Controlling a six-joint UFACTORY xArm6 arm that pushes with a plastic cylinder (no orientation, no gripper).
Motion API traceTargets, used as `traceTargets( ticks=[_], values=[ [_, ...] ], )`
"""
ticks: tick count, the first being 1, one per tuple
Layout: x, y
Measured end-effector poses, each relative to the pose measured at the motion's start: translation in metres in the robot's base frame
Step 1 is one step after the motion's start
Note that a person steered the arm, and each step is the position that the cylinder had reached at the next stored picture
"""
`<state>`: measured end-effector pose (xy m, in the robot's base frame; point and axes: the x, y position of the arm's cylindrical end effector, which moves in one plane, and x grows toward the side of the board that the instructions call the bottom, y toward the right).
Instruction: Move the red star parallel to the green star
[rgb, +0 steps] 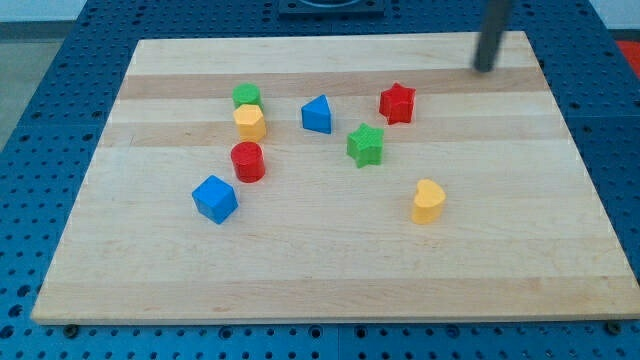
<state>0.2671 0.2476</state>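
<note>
My tip (484, 68) sits near the view's top right corner of the wooden worktop (330, 270), with the dark rod rising out of the frame above it. It touches no block. This arm carries no jaws, only the rod, so I have no spread or pinch to report.

The red star (397, 102) lies well to the view's left of my tip and a little lower. The green star (365, 145) is just below it and slightly to the view's left, near but apart from it. A blue block (317, 114), a triangular prism by the look of it, stands to the view's left of the red star, on roughly the same level.

Farther to the view's left, a green block (246, 96) touches a yellow hexagonal block (250, 122) directly below it; I cannot make out the green one's shape. A red cylinder (247, 161) stands just under the yellow one, and a blue cube (215, 198) lies below that, toward the view's left. A yellow block (428, 201), rounded on top, sits alone at the view's lower right, well apart from the green star.
</note>
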Motion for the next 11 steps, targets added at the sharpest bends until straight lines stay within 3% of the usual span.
traceTargets(
  ticks=[2, 4, 5, 7, 8, 9, 10, 11],
  values=[
    [0.119, 0.017],
    [0.032, -0.048],
    [0.037, -0.046],
    [0.155, 0.026],
    [0.182, -0.009],
    [0.165, -0.098],
    [0.091, -0.15],
    [0.021, -0.164]
  ],
)
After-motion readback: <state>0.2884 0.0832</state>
